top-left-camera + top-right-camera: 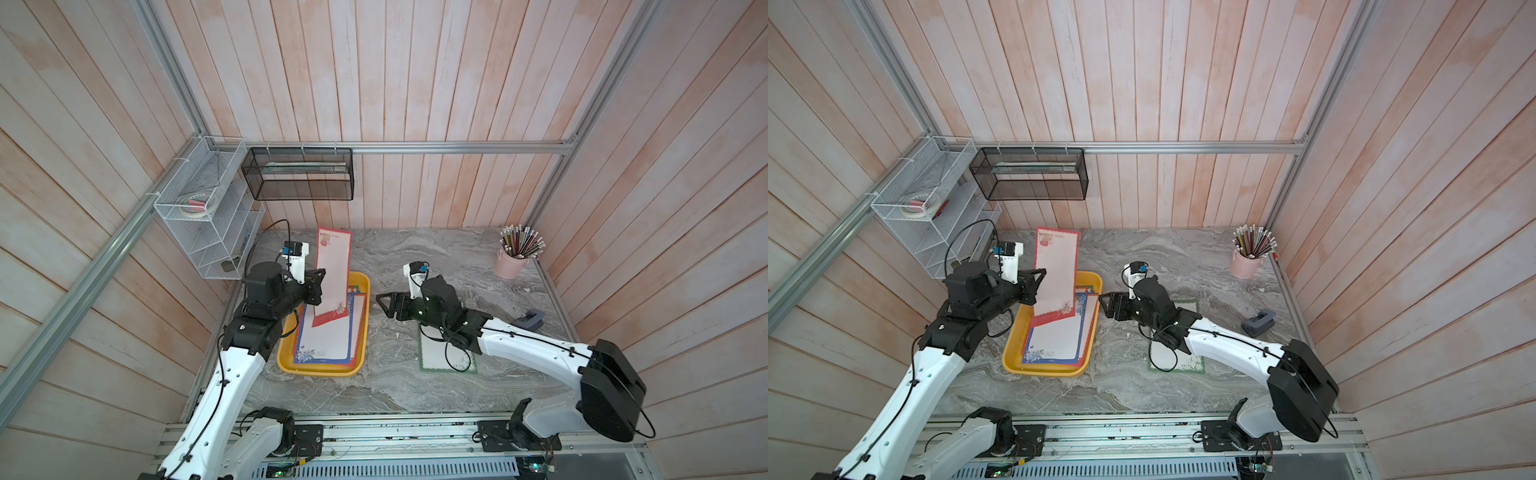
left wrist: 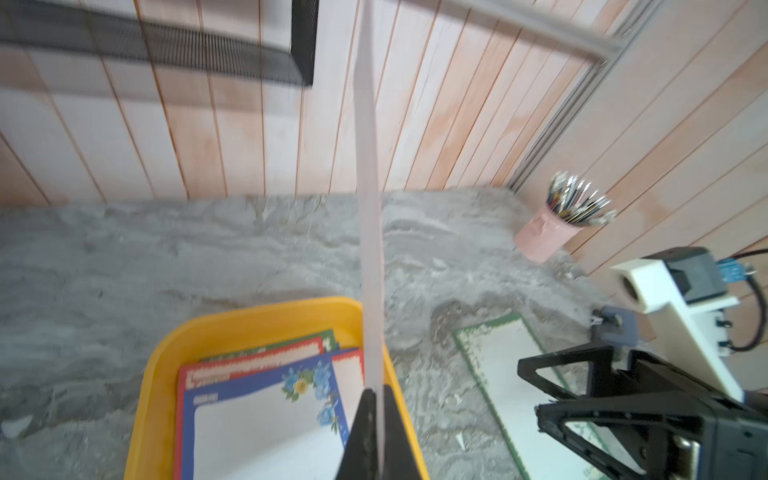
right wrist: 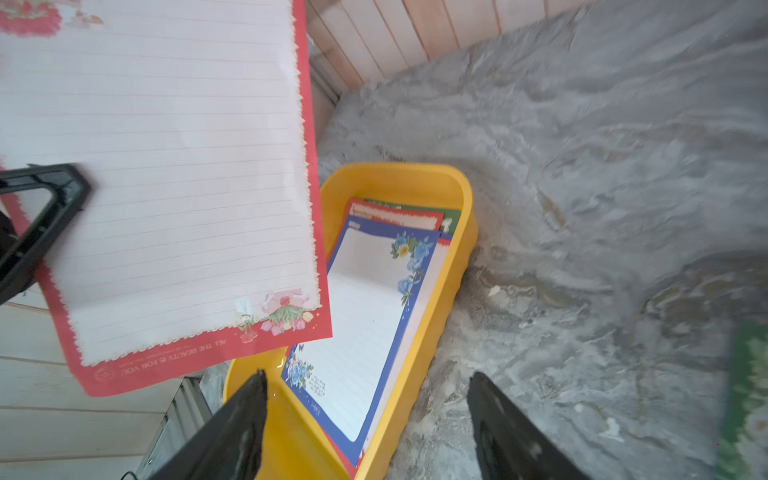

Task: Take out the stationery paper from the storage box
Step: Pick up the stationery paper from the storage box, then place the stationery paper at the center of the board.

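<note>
Red borders the sheet that matters here: the red-bordered sheet (image 1: 332, 274) (image 1: 1057, 274) stands almost upright over the far half of the yellow tray (image 1: 320, 371) (image 1: 1042, 371), long side up; its centre is pale and ruled with fine lines, with a scalloped, lace-like edge where it meets the red. The right wrist view shows this sheet (image 3: 166, 166) with a small bouquet of pink flowers tied with a bow in one corner and pale lettering along the red strip under it; the left wrist view shows the same sheet (image 2: 370, 208) edge-on, a thin pale blade.

The left claw (image 1: 318, 286) (image 2: 376, 432) is pinched tight on one long edge of that sheet. The right claw (image 1: 380, 305) (image 3: 368, 374) is spread wide with nothing in it, well above the table (image 1: 415, 257) just right of the tray.

More sheets lie flat in the tray; on top is a blue-bordered sheet (image 1: 328, 340) (image 3: 365, 311) with blue flowers at two corners, and red and green borders peek out beneath it at the far end. A green-bordered sheet (image 1: 436, 357) (image 2: 511, 365) lies flat on the table to the right, partly under the right arm; a pink cup (image 1: 511, 264) of pencils stands at the far right corner.
</note>
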